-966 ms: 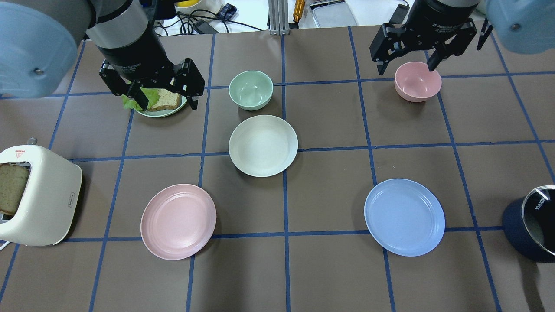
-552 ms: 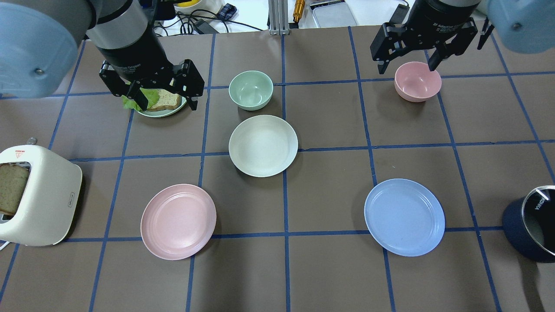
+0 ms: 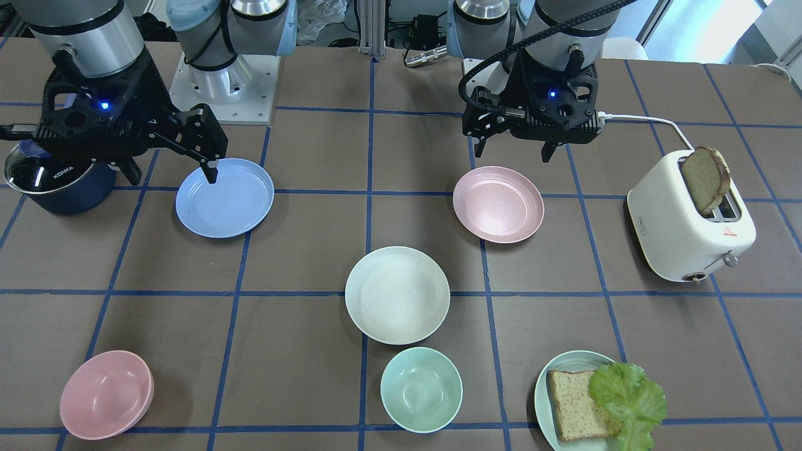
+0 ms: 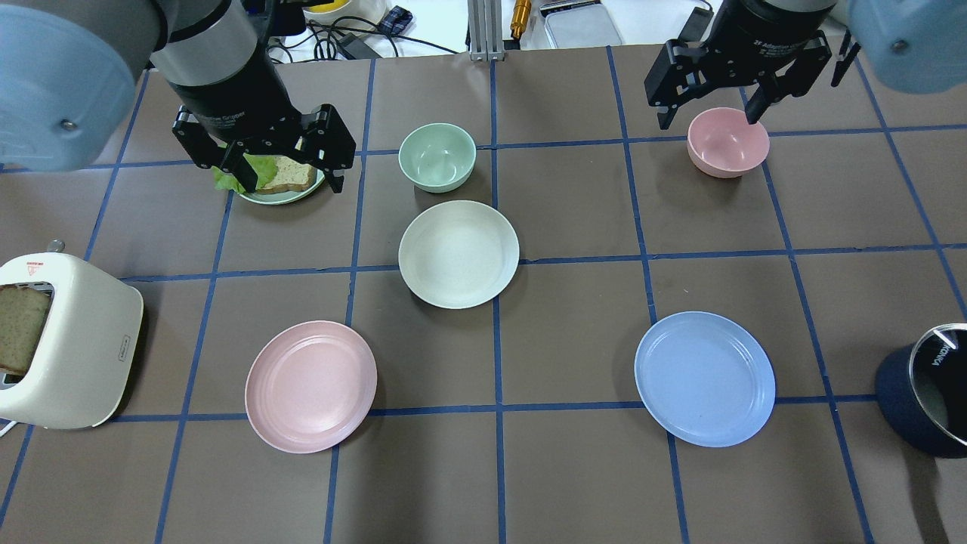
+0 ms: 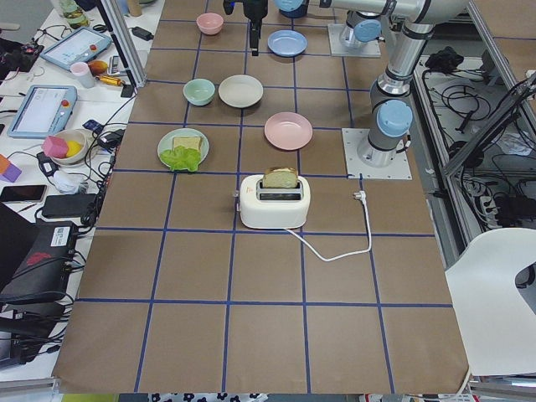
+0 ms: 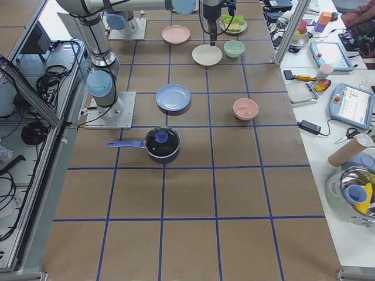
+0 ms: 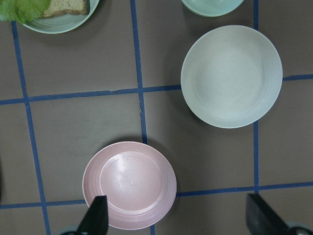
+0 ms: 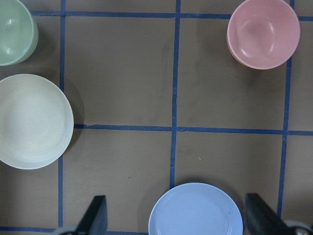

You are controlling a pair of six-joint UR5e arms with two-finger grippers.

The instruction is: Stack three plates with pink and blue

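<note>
The cream-white plate (image 4: 458,254) lies at the table's middle. The pale pink plate (image 4: 310,386) lies near-left and the light blue plate (image 4: 704,378) near-right. All three lie flat and apart. My left gripper (image 4: 291,181) hangs open and empty high above the table. In its wrist view (image 7: 178,215) the pink plate (image 7: 129,184) is below its left finger and the cream plate (image 7: 231,76) is ahead. My right gripper (image 4: 708,119) is open and empty, also high. In its wrist view (image 8: 177,215) the blue plate (image 8: 195,209) lies between its fingers.
A mint-green bowl (image 4: 437,156) sits just behind the cream plate. A pink bowl (image 4: 727,141) is at far right. A pale green plate (image 4: 283,198) bears bread and lettuce at far left. A toaster (image 4: 68,340) stands at the left edge, a dark pot (image 4: 925,389) at the right edge.
</note>
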